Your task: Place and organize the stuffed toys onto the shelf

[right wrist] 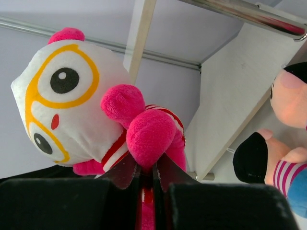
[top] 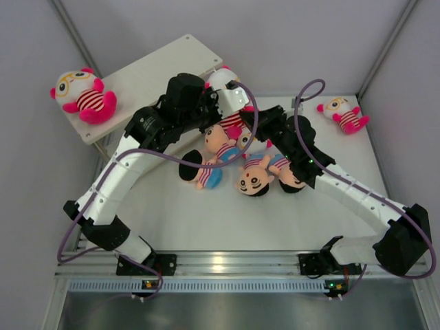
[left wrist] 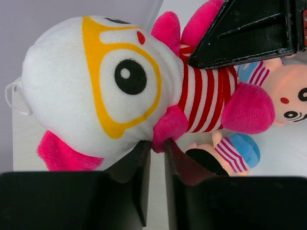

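A white-headed stuffed toy (left wrist: 91, 81) with yellow glasses, pink limbs and red-white stripes hangs between both grippers beside the shelf (top: 148, 79). My left gripper (left wrist: 157, 143) is shut on its pink arm (left wrist: 168, 127), pinched at the fingertips. My right gripper (right wrist: 146, 167) is shut on a pink leg (right wrist: 151, 134) of the same toy (right wrist: 62, 100). Another white-headed toy (top: 82, 96) sits on the shelf's left end, and a third (top: 344, 113) lies at the table's far right. Peach-faced, black-haired dolls (top: 213, 148) (top: 254, 177) (top: 287, 172) lie in a heap under the arms.
The shelf board (right wrist: 230, 96) and a metal leg (right wrist: 249, 14) stand close behind the held toy. A peach-faced doll (right wrist: 288, 100) lies below it. Grey walls close in the table at the back and both sides.
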You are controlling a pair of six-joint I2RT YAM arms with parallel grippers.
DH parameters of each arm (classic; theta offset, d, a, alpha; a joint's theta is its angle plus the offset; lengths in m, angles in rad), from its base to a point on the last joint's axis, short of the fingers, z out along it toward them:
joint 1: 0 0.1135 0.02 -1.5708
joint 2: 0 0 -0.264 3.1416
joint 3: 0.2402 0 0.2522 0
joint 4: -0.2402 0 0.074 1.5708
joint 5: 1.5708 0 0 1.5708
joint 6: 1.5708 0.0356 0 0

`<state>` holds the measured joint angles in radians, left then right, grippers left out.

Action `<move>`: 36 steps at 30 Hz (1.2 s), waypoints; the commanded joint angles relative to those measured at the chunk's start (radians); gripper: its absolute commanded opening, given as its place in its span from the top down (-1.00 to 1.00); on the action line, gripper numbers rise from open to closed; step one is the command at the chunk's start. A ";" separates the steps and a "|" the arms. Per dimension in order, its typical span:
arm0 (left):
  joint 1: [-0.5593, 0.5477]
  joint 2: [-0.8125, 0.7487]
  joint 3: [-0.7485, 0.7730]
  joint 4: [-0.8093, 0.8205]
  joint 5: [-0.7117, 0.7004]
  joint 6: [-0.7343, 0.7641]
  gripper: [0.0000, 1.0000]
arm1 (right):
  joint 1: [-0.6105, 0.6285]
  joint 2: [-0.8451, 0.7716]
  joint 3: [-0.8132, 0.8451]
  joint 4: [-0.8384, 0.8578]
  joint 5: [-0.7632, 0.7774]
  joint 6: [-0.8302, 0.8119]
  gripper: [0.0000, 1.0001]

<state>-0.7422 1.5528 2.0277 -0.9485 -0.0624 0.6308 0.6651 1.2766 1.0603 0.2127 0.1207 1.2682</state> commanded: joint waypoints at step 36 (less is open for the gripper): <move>0.857 -0.012 -0.012 0.392 0.325 -0.309 1.00 | 0.042 -0.100 0.125 -0.009 0.106 -0.398 -0.10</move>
<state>0.0879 1.6176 2.0567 -0.6281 0.1596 0.3603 0.6910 1.2049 1.1950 0.2001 0.2104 0.8989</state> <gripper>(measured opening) 0.028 0.550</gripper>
